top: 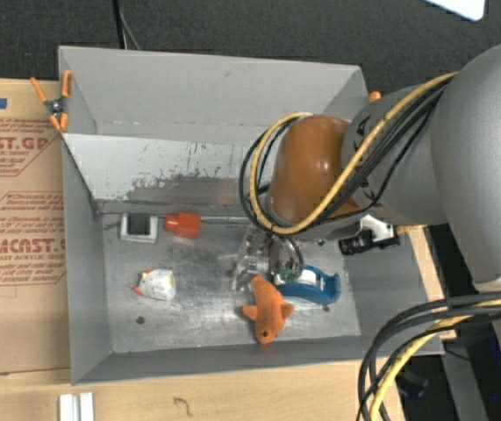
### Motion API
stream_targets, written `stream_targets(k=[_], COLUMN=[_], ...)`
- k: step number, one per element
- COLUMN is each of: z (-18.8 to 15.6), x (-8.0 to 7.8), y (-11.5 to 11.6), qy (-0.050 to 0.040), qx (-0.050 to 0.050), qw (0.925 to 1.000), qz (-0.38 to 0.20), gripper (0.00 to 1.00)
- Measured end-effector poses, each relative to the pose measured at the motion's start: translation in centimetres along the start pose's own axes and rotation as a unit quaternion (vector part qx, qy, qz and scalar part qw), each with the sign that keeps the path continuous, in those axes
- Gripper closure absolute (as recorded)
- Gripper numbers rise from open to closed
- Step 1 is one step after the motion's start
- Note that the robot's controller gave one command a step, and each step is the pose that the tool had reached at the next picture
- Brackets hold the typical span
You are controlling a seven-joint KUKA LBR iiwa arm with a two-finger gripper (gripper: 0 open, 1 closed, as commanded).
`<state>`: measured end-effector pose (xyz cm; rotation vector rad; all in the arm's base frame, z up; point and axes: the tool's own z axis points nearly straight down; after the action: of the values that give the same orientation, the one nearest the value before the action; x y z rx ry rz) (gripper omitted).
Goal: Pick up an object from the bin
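Orange fish toy (268,311) lies by the front wall of the bin (189,321), just beside the gripper (259,268); gripper opening cannot be told.

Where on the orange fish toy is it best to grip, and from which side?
Grip the orange fish toy across the middle of its body, coming down from above. It lies flat on the bin floor near the front wall, with the blue thing close beside it, so sideways approaches look crowded.
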<state>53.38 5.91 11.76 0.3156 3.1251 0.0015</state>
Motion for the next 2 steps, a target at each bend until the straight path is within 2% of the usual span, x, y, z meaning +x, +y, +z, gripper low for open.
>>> stream_targets(k=[1,2], z=[0.0,-5.4], x=[-0.1,0.1], y=[0.0,0.0], qy=[-0.0002,0.0031], qx=[0.000,0.001], qw=[1.0000,1.0000], qz=[0.000,0.004], gripper=[1.00,1.00])
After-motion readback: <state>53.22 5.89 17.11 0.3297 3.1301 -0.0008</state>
